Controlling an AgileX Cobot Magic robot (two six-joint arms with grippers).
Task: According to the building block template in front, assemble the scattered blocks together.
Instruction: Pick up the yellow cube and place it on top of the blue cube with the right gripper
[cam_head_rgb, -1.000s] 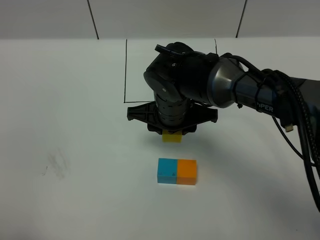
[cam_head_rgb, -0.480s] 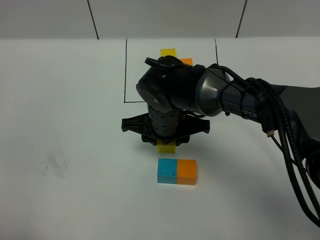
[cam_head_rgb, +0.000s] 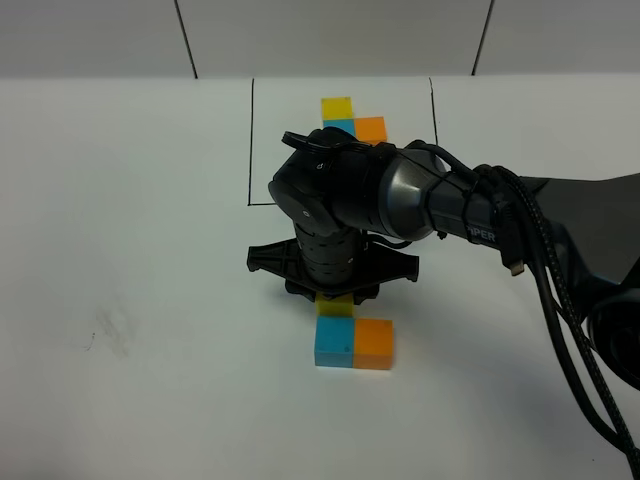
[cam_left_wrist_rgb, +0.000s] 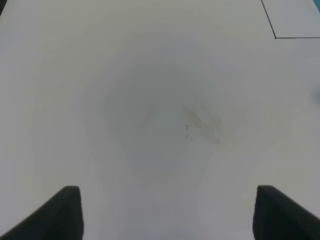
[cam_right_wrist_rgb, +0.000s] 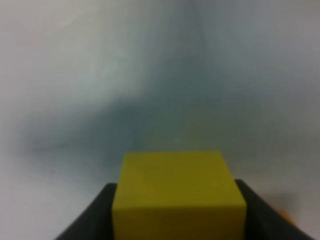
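Note:
The building block template, a yellow (cam_head_rgb: 336, 106), a sky-blue (cam_head_rgb: 340, 126) and an orange cube (cam_head_rgb: 371, 128), lies inside the black outline (cam_head_rgb: 250, 140) at the back. Nearer the front, a sky-blue block (cam_head_rgb: 334, 344) and an orange block (cam_head_rgb: 373, 345) sit side by side, touching. My right gripper (cam_head_rgb: 335, 298) is shut on the yellow block (cam_head_rgb: 336, 306), which is just behind the sky-blue block; the right wrist view shows the yellow block (cam_right_wrist_rgb: 177, 192) between dark fingers (cam_right_wrist_rgb: 95, 215). My left gripper (cam_left_wrist_rgb: 167, 210) is open over bare table, with nothing between its fingers (cam_left_wrist_rgb: 65, 210).
The right arm (cam_head_rgb: 480, 215) and its cables (cam_head_rgb: 560, 300) reach in from the right and hide part of the outline. A faint smudge (cam_head_rgb: 110, 330) marks the white table on the left. The left arm does not show in the exterior view.
The right gripper has carried the yellow block toward the front, from near the outline down to just behind the sky-blue block. The template cubes have come into view. The left gripper has not moved.

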